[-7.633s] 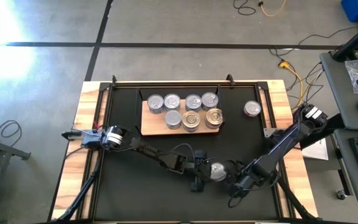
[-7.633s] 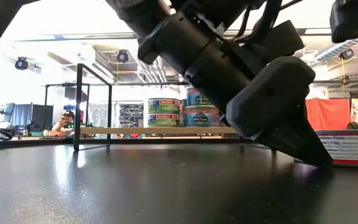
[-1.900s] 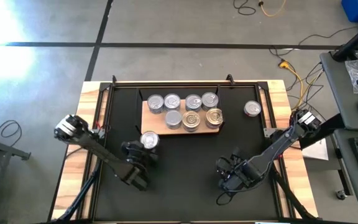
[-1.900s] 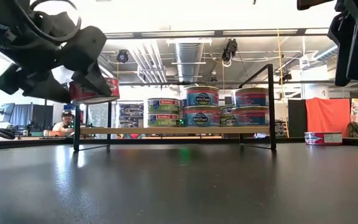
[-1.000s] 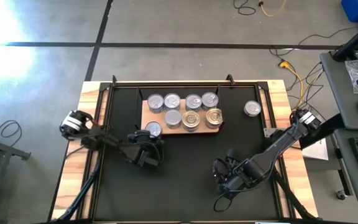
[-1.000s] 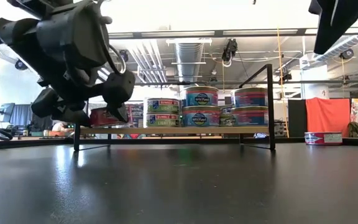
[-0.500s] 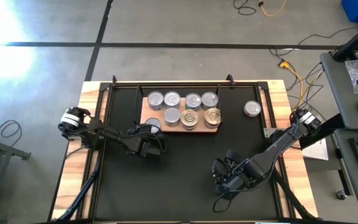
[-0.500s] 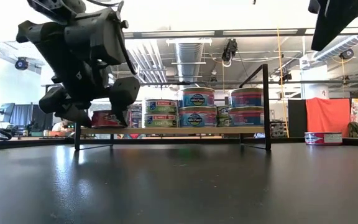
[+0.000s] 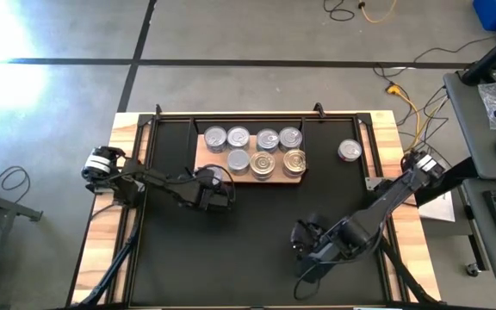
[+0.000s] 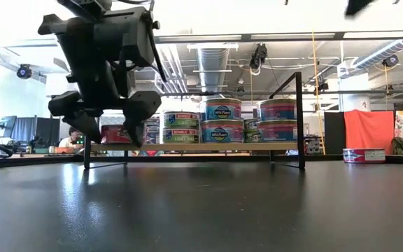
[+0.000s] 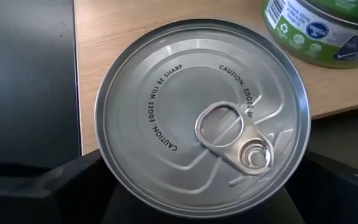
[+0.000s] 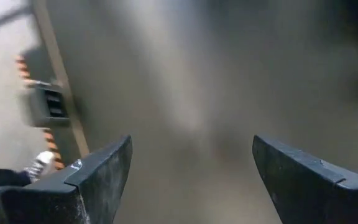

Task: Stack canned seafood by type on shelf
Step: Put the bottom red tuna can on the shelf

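The left hand straddles a tin at the shelf's near corner. Beyond it more tins crowd the board; the black mat behind lies open. The right hand has bare mat around it.

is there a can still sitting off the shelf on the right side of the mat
Yes, one can sits alone on the black mat, right of the shelf.
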### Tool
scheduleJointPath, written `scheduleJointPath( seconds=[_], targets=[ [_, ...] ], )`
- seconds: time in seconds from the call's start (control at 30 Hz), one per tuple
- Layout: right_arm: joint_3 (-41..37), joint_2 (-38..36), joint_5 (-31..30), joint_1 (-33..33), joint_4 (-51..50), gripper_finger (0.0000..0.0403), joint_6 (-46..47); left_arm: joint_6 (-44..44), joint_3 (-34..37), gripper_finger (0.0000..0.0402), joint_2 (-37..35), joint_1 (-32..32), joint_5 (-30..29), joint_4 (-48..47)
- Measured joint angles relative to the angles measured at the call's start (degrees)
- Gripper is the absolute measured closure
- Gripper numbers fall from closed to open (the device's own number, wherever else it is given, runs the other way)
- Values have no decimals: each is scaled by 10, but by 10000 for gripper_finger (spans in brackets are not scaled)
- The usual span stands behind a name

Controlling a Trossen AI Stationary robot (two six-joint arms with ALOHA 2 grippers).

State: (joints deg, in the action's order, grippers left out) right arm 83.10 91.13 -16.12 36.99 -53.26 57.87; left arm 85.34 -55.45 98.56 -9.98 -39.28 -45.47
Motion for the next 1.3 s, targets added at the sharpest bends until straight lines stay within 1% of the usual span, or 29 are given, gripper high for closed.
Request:
scheduleJointPath(
  seconds=[0.1,0.17,0.27,0.33,0.5,0.6,0.73,0.8,0.93,1.07,1.17,1.3],
  targets=[
    [45,-4,-2,-1,-16,79,-55,-15,4,3,0,0,-1,4],
    [72,-9,7,-14,-43,83,-100,-18,9,3,0,0,-3,7],
    [105,-20,32,-47,-88,105,-159,-20,17,3,0,0,-10,11],
    [123,-25,44,-72,-103,127,-209,-20,22,3,0,0,-15,13],
    [167,-26,75,-131,-97,199,-371,-40,26,3,0,0,-20,14],
    [180,-22,76,-161,-81,242,-464,-54,26,3,0,0,-19,14],
    [179,-17,76,-198,-56,294,-542,-50,27,3,0,0,-19,10],
    [174,-17,76,-215,-33,317,-566,-27,27,3,0,1,-20,9],
    [143,-18,79,-245,54,357,-602,28,27,3,0,1,-19,7],
    [100,-18,137,-281,140,387,-627,30,27,3,-2,0,-15,7],
    [67,-11,161,-313,198,393,-614,16,27,3,-2,-3,-9,7],
    [52,6,184,-351,233,393,-617,-6,28,3,-1,-11,-21,7]
  ],
)
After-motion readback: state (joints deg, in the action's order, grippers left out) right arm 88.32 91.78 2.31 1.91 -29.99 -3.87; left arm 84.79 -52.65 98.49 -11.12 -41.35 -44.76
